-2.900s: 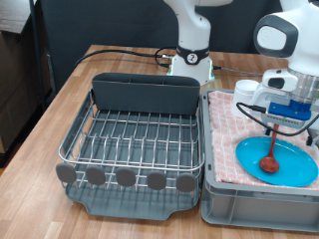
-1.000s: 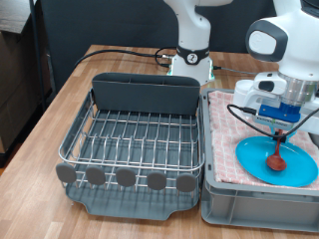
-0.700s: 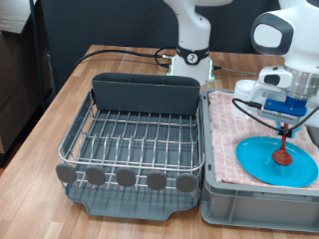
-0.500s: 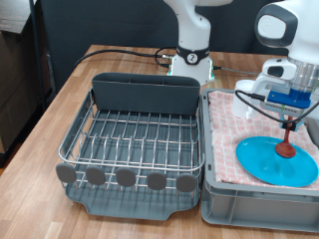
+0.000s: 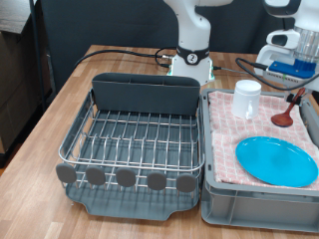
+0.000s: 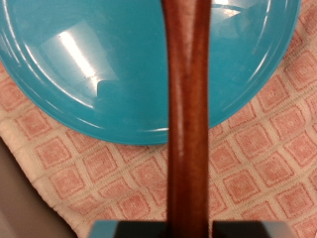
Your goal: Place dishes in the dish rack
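- Pink checked cloth (image 5: 261, 121) lines the grey crate (image 5: 239, 204) that we see at the exterior view's right, pressed against the side of the dish rack (image 5: 135, 139).
- Behind the rack we see a white robot base (image 5: 192, 55) on the wooden table (image 5: 60, 100), with a black cable (image 5: 120, 53) running along the table from it.
- The gripper (image 5: 295, 88) hangs at the exterior view's top right edge, above the far right corner of the crate; part of it is cut off by the frame.
- We see the wooden spoon (image 5: 286, 112) clamped by its handle and lifted clear of the cloth, bowl end down and tilted; in the wrist view its dark red-brown handle (image 6: 188, 119) runs straight out between the fingers.
- The blue plate (image 5: 277, 159) lies flat on the cloth at the near right of the crate, glossy, round and bare.
- The white cup (image 5: 247, 98) stands on the cloth at the crate's far left, a mug with a handle.
- The rack is a dark grey plastic tray with a silver wire grid (image 5: 135, 136), a tall grey back compartment (image 5: 146, 95) and round grey tabs (image 5: 126, 177) along the front; we see no dishes in it.
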